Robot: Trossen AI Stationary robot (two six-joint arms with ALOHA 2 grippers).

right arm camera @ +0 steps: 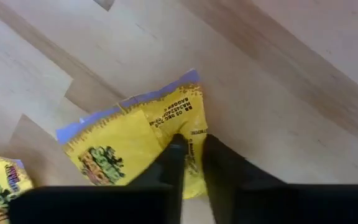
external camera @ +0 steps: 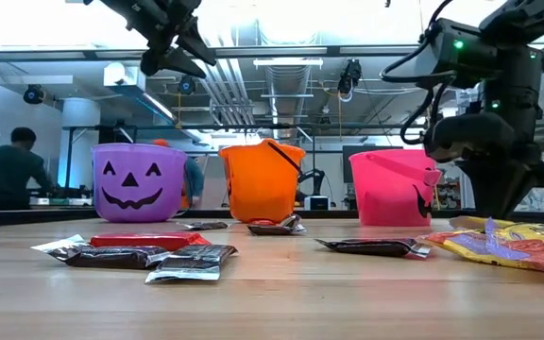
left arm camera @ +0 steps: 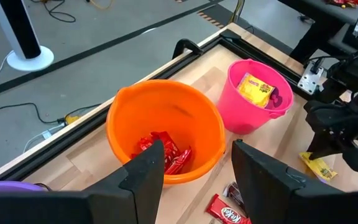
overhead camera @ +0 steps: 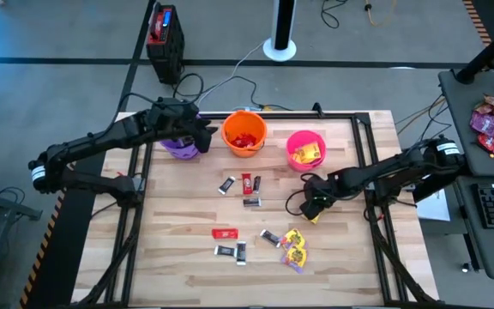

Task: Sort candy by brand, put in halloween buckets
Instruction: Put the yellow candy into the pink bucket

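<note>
Wooden table [overhead camera: 178, 257] from above: three buckets along the far edge, purple [overhead camera: 181, 147], orange [overhead camera: 244, 133], pink [overhead camera: 305, 148], with bars and yellow packets scattered in front. Left gripper [overhead camera: 197, 133] hovers between purple and orange, fingers parted, nothing in them. Right gripper [overhead camera: 314, 209] is down on a yellow packet [overhead camera: 312, 216] near the pink bucket.

Low view: right arm planted on the table beside the pink bucket, more yellow packets [external camera: 508, 244] in the foreground.

Left wrist: red bars [left arm camera: 163, 151] already in the orange bucket, one yellow packet in the pink.

Right wrist: fingers nearly together, pinching just the packet's edge. That's the risk: crinkly wrapper, thin bite, so I'd say it could slip free on the lift or fall short of the pink rim.
</note>
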